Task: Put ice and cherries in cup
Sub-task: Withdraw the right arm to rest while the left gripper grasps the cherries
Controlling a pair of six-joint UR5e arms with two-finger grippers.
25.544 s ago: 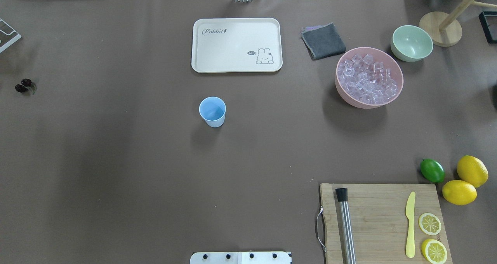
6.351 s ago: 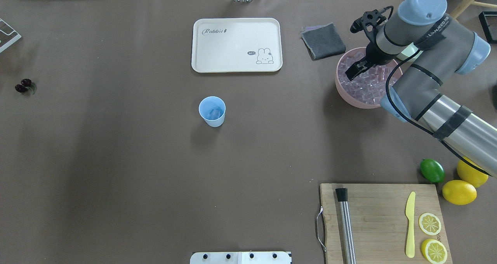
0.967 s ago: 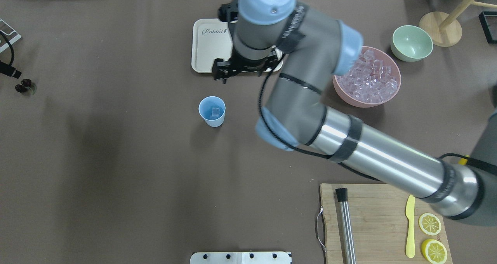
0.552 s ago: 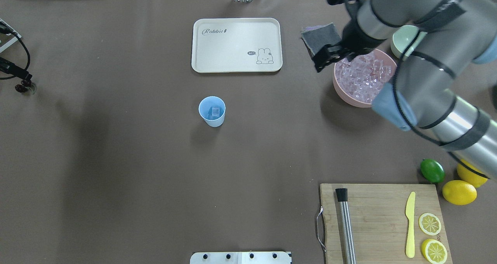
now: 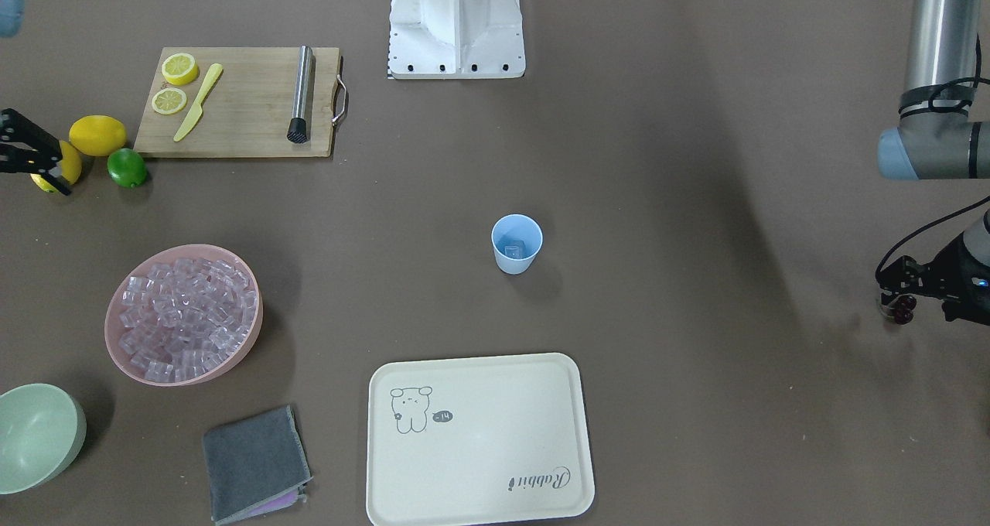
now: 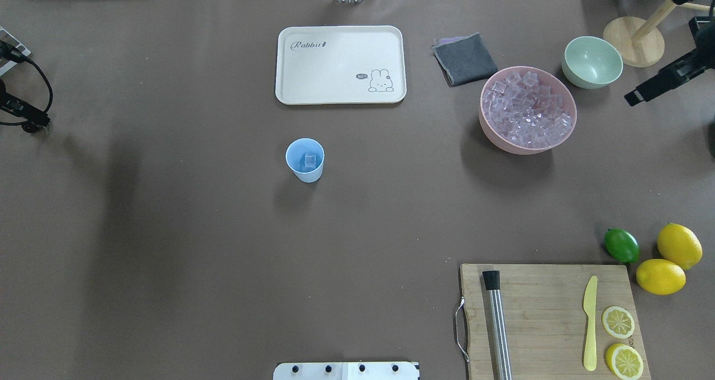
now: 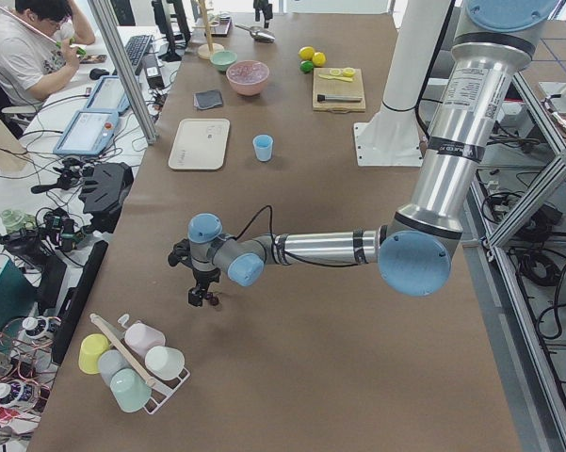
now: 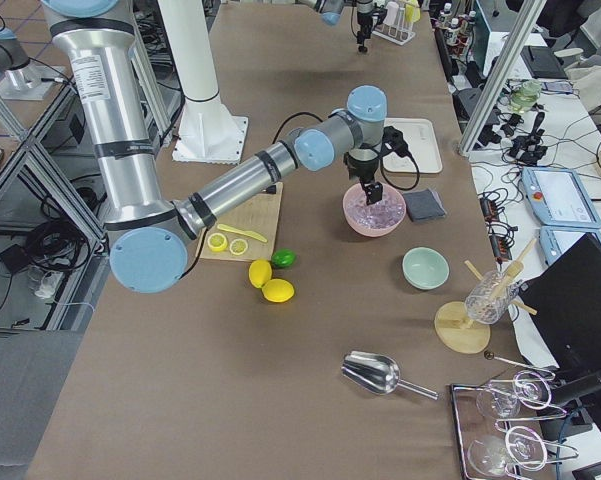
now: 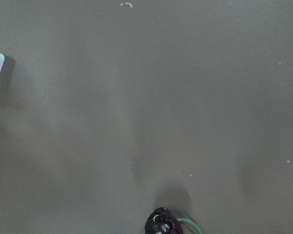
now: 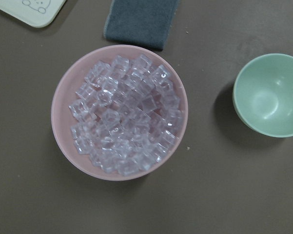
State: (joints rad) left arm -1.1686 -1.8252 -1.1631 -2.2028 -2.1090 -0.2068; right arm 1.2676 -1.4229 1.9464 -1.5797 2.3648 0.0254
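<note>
The cup [image 6: 306, 173] stands on the worktop [image 6: 167, 229] with ice [image 6: 310, 160] inside. Far to its left the left jaws sit right over the cherries [image 9: 161, 225]; well to its right the right jaws hover near the pink bowl [image 6: 491, 134] of ice. Both pairs look open, but I cannot tell how far.

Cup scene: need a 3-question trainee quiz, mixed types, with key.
1. True or false: the cup already holds ice.
2. The cherries lie right by: A) the left gripper B) the tray C) the lime.
3. Which colour bowl is empty?
Key: 1 true; 2 A; 3 green. The green bowl is bare, and the pink bowl is full of ice.
</note>
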